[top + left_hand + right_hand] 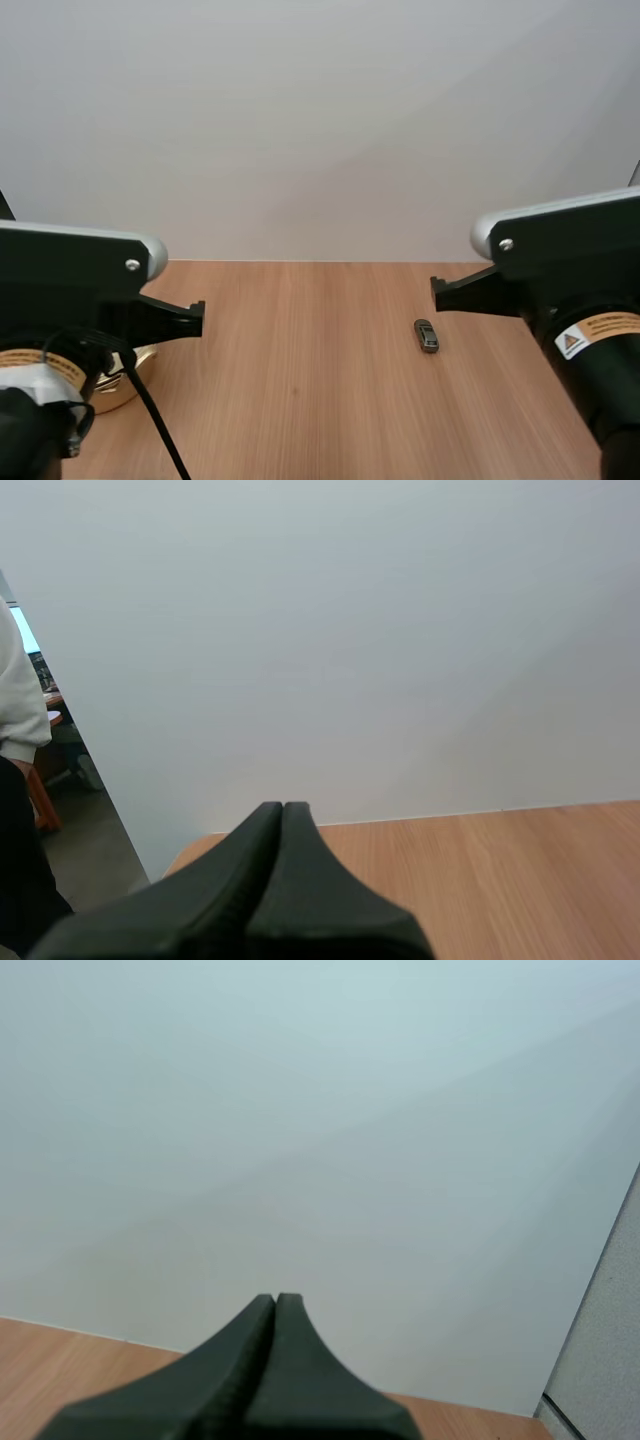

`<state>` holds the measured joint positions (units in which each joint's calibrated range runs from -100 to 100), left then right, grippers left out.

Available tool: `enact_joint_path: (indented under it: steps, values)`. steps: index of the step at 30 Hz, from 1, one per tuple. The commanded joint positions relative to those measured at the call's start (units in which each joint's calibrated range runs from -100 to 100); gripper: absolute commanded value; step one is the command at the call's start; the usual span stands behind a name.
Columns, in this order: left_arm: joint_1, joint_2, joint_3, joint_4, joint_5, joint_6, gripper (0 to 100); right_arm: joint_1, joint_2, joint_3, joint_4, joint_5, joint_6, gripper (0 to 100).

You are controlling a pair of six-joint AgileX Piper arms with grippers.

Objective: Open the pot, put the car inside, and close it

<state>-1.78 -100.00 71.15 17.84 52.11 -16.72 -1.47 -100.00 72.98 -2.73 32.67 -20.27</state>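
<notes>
A small dark toy car (pixel 427 336) lies on the wooden table (pixel 310 380), right of centre. A golden pot (pixel 128 383) sits at the near left, mostly hidden under my left arm, so I cannot make out its lid. My left gripper (pixel 197 317) hangs above the table just right of the pot. In the left wrist view its fingers lie together as one dark wedge (pixel 282 808), shut on nothing. My right gripper (pixel 438 293) hovers above and slightly behind the car, and its fingers (pixel 275 1300) are also pressed together, empty.
A plain pale wall (pixel 320 130) rises behind the table's far edge. Past the table's left edge in the left wrist view, a person's light sleeve (pixel 20 705) shows. Bare wood stretches between the pot and the car.
</notes>
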Motion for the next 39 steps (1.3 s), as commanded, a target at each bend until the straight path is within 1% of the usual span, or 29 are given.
enact_joint_path:
  steps: [1,3,5,7,10,12,13,15,16,17,20,24,27,28,32,37,39]
  values:
    - [-0.02,0.0,-14.9,4.2,-7.2,4.2,0,0.0,0.0,-7.0,13.9,11.7,0.2,0]
    - [-0.02,0.0,-18.1,7.1,-9.5,5.0,0,0.0,1.6,-7.7,14.1,10.7,-4.1,0]
    - [-0.02,3.3,-22.1,9.2,-6.9,4.9,0,0.0,5.7,-8.6,14.1,10.5,-9.4,0]
    - [-0.1,8.7,-26.2,10.2,1.1,6.1,0,0.2,11.5,-10.1,14.8,10.9,-13.5,0]
    - [-0.93,20.4,-32.9,10.2,18.7,8.7,0,0.2,20.8,-14.3,16.7,17.1,-19.3,0]
    - [-1.04,26.9,-36.8,10.2,26.8,9.8,0,0.2,26.3,-17.5,16.7,23.3,-19.7,0]
    - [-0.56,30.0,-38.1,10.0,29.1,11.0,0,0.2,29.0,-19.3,17.2,26.8,-19.7,0]
    - [0.86,34.7,-39.4,9.8,31.2,12.9,0,0.2,33.1,-21.6,18.6,32.6,-19.7,0]
    - [1.88,36.9,-39.9,9.5,31.6,13.7,0,0.2,34.9,-22.4,19.8,34.7,-19.7,0]
    - [2.89,39.1,-40.0,9.1,31.9,14.6,0,0.2,36.4,-22.5,21.0,35.8,-19.7,0]
    - [5.27,45.2,-40.0,7.8,32.5,16.3,0,0.2,39.6,-22.5,23.1,37.9,-19.7,0]
    - [7.55,54.6,-40.0,2.0,33.3,18.8,0,0.2,41.1,-22.2,23.0,38.7,-22.3,0]
    - [8.54,60.7,-40.0,-1.0,35.1,19.4,0,0.2,41.1,-22.2,22.0,40.1,-24.0,0]
    - [8.62,62.2,-40.0,-1.3,35.3,19.8,0,0.2,41.1,-22.2,22.0,41.1,-24.9,0]
    - [8.62,67.1,-40.0,1.3,32.0,19.1,0,0.2,41.1,-22.2,22.0,42.7,-27.2,0]
    - [8.62,68.7,-40.0,1.7,31.3,18.0,0,0.2,41.1,-22.2,23.2,42.3,-29.9,0]
    - [8.62,68.9,-40.0,1.7,31.5,17.7,5,0.2,41.1,-22.2,24.1,41.7,-30.8,0]
